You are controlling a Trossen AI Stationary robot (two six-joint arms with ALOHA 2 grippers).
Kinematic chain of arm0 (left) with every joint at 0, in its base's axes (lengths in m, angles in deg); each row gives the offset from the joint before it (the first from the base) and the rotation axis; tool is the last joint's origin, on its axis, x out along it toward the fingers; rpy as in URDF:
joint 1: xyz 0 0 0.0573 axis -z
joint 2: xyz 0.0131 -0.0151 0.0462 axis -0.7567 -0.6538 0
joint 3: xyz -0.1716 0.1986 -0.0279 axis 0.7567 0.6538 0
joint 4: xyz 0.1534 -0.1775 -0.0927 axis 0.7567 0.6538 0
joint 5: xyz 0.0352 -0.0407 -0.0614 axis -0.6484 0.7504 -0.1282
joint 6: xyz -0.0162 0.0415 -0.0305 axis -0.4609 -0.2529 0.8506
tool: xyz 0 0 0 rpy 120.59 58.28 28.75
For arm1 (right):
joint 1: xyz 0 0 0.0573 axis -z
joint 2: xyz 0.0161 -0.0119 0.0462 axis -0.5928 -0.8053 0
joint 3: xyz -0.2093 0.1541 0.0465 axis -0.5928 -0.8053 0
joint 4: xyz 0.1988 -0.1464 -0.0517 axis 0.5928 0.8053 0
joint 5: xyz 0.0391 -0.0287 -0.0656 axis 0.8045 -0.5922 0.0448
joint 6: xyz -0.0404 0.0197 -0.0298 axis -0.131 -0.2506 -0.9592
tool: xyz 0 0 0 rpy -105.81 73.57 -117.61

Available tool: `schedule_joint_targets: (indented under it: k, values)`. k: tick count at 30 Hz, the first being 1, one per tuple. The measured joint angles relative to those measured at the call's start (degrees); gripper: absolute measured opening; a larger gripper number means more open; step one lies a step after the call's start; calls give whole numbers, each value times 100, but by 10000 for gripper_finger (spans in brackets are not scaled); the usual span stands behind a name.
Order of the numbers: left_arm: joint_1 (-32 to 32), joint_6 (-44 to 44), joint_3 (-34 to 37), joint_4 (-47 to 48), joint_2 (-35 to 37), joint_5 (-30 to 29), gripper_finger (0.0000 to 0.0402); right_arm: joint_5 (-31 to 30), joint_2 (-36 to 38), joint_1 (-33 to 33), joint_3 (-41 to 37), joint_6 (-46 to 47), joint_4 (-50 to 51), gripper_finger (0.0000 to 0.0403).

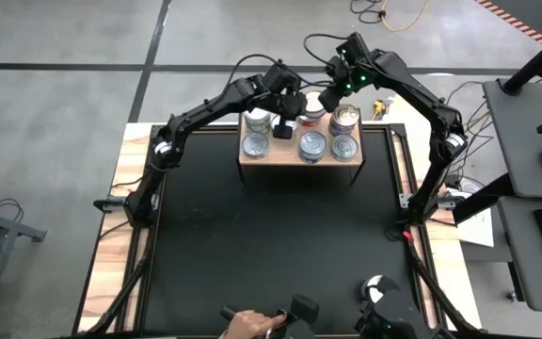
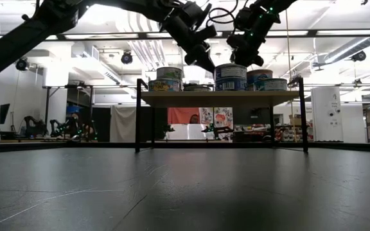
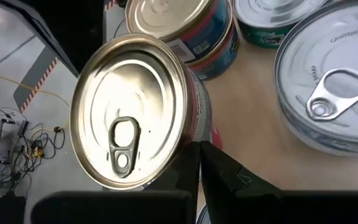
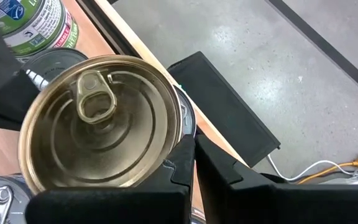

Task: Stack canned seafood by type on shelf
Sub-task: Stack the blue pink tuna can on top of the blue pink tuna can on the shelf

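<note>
Gold-topped can (image 4: pixel 101 121) fills the right wrist view, the right gripper (image 1: pixel 328 97) closed beside it over the shelf (image 1: pixel 301 158). Beside it, the left gripper (image 1: pixel 287 105) sits at another gold-topped tin (image 3: pixel 129 112); its jaw state I cannot tell. 4 silver cans rest nearby.

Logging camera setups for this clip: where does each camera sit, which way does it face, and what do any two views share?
High view: overhead, straight down on the shelf; both arms show.
Low view: tabletop height, level toward the shelf; both arms enter from above.
Left wrist view: over the left gripper, beside a gold-topped can.
Right wrist view: over the right gripper, by a gold-topped can.
High and low views share the shelf.
</note>
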Motion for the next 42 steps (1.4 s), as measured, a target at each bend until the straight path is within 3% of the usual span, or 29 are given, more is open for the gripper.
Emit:
schedule_joint_targets:
  k: [42]
  values:
    - [398,-133,0,-772,15,15,0,-2,709,-35,2,-41,482,9]
